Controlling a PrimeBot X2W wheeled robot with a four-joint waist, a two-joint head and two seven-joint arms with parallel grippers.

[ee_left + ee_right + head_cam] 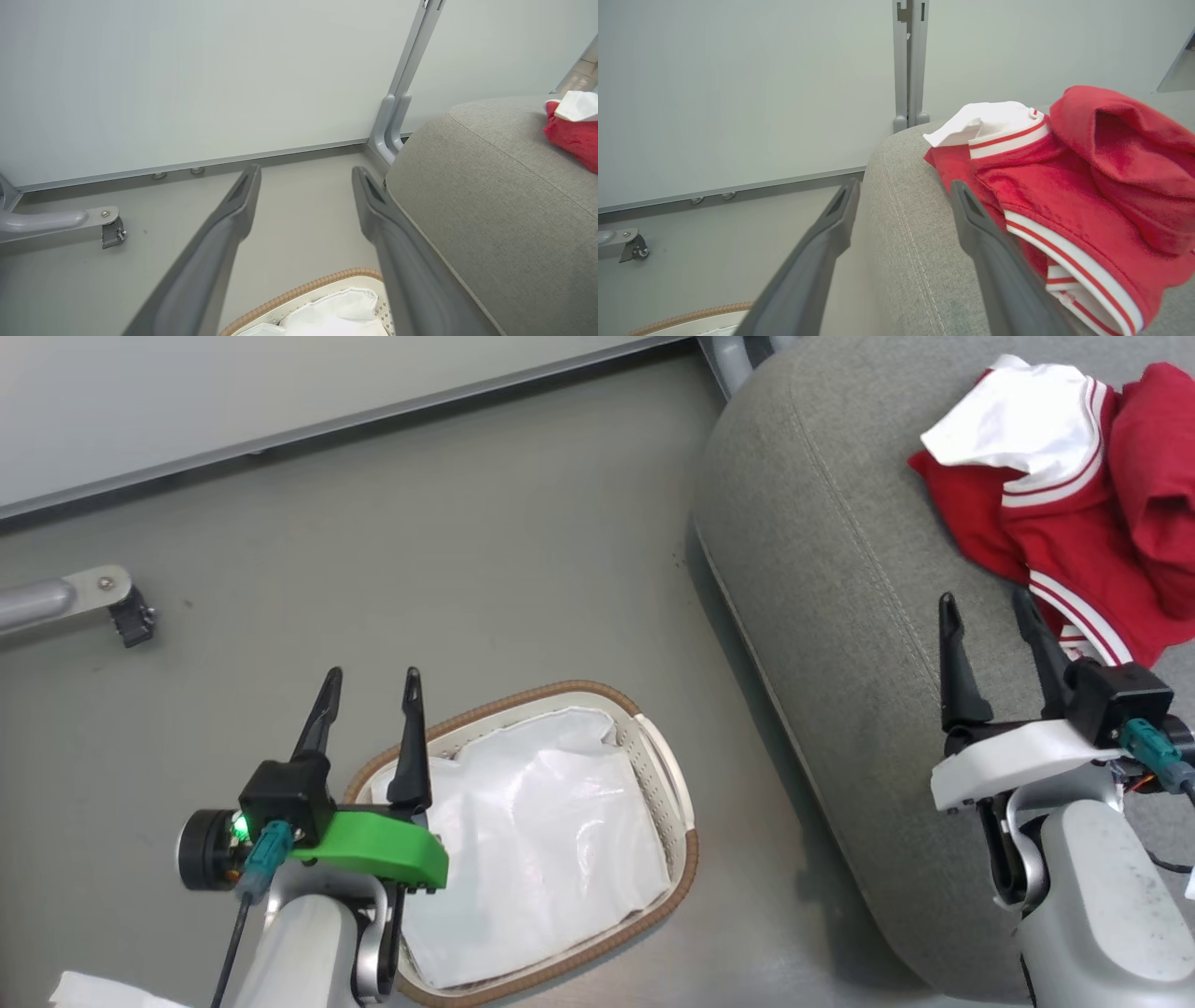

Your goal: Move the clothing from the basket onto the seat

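Hovering over the seat (pixel 840 569) with right claw (pixel 986 600) spread and gripping nothing, fingers just beside the clothing (pixel 1074 532). Clothing location: crumpled in a red-and-white heap on the seat, well apart from the basket (pixel 686 877). Left claw (pixel 372 674) likewise spread and empty, poised above the basket on the floor. Basket contents: glossy white sheet (pixel 541 840). Step in hand, as judged: placement of the garments, apparently complete. Next move: draw the right claw straight back, clear of the striped hem to avoid snagging; then check beneath the sheet for leftovers. Writing: none legible on the folds showing.
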